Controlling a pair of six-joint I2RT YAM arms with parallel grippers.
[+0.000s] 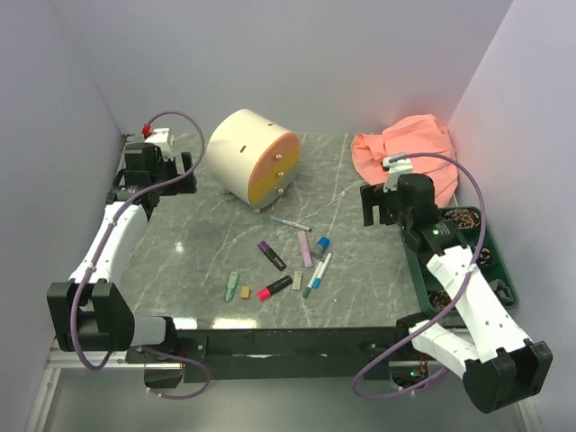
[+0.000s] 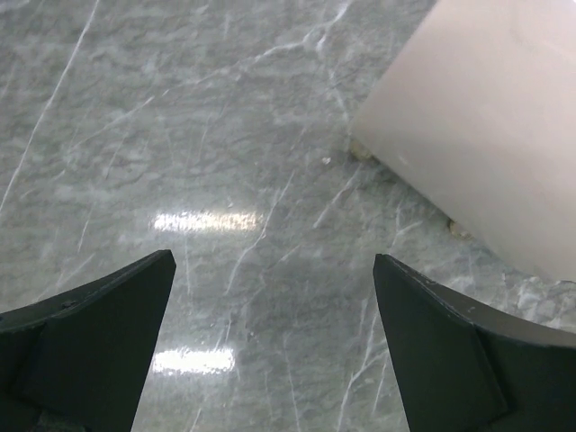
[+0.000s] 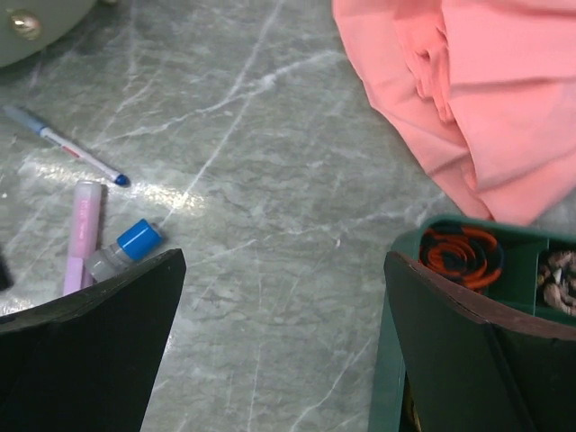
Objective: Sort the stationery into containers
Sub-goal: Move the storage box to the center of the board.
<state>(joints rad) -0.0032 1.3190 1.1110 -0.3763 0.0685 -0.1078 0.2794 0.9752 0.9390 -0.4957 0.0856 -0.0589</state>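
A cream drum cabinet (image 1: 236, 148) with a shut peach-orange drawer (image 1: 274, 160) and a shut yellow drawer (image 1: 267, 186) stands at the back. The stationery lies near the front middle: a purple highlighter (image 1: 271, 255), a pink-black highlighter (image 1: 274, 288), a lilac marker (image 1: 305, 248), a blue-capped highlighter (image 1: 320, 246), white pens (image 1: 290, 223), a green piece (image 1: 232, 285) and tan erasers (image 1: 245, 292). My left gripper (image 1: 184, 167) is open and empty, left of the cabinet (image 2: 486, 117). My right gripper (image 1: 378, 205) is open and empty, right of the items. Its view shows the lilac marker (image 3: 83, 232), blue cap (image 3: 138, 238) and a pen (image 3: 67, 144).
A peach-orange cloth (image 1: 403, 147) lies at the back right (image 3: 468, 90). A dark green compartment tray (image 1: 499, 274) with small items sits along the right edge, under the right arm (image 3: 396, 378). White walls close in the table on three sides.
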